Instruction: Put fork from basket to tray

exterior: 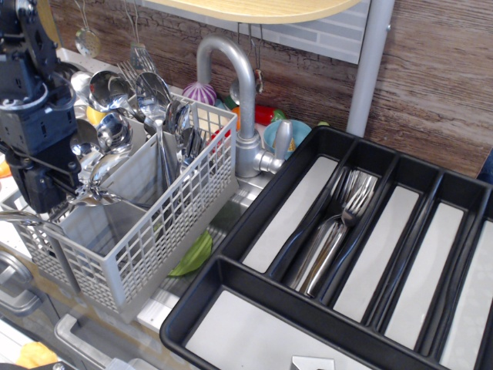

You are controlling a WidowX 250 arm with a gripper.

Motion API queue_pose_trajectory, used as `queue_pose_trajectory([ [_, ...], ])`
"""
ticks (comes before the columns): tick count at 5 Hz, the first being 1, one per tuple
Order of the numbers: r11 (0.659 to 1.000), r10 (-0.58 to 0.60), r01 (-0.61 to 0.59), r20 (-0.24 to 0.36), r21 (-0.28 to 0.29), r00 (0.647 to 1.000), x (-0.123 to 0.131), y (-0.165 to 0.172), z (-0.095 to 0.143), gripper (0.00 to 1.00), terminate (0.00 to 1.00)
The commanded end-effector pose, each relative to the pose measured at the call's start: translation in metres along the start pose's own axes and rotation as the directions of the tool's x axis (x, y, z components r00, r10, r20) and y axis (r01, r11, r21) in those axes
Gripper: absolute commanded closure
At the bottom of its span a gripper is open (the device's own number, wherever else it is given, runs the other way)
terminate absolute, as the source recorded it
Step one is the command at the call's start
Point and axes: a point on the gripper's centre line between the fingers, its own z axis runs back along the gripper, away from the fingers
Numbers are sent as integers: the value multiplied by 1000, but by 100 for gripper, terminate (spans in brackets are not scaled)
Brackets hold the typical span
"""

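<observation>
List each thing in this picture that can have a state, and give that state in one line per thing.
gripper: low at the basket's left end, jaws pinching
basket: upright, holding spoons
tray: flat, forks in one compartment, others bare
faucet: no water running
</observation>
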Motion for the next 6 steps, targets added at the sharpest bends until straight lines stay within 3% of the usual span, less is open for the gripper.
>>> queue_pose_trajectory([
  [1,994,69,-72,32,88,997,4,2,45,100,0],
  [3,990,94,-92,-23,104,995,8,-21,121,100,0],
  [4,992,113,-107,-79,69,990,17,-36,158,100,0],
  [5,988,155,-155,-125,6,980,32,-61,188,100,0],
  [6,968,215,-233,-169,-97,962,45,-90,200,100,0],
])
